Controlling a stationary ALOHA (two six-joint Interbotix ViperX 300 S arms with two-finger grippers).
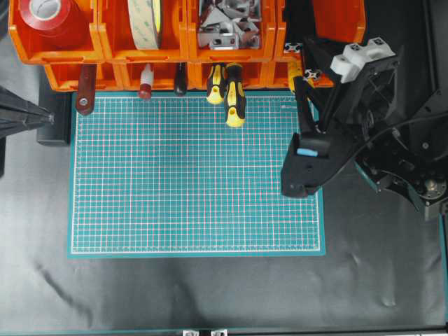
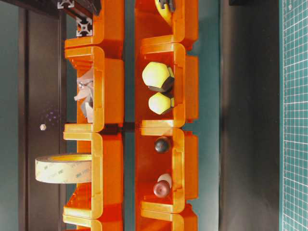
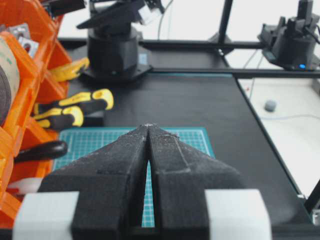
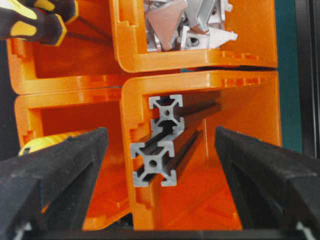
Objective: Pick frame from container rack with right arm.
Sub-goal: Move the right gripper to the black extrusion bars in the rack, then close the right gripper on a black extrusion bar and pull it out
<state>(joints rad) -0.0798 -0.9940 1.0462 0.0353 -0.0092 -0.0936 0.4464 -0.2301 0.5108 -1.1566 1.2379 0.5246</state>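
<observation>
Orange bins (image 1: 231,42), green white-gridded mat (image 1: 196,175), yellow-and-black screwdrivers (image 1: 234,98), red tape roll (image 1: 49,17), black-and-silver frame bars (image 4: 165,145).

Overhead cam looks straight down on the green cutting mat (image 1: 196,175), container rack (image 1: 175,42) along the top edge. Table-level cam sits close on the rack's bin fronts (image 2: 163,96), image rolled sideways. Left wrist cam looks level along its own fingers (image 3: 115,180) across the mat. Right wrist cam is tight on a bin holding the frame (image 4: 157,150). All views share the rack.
</observation>
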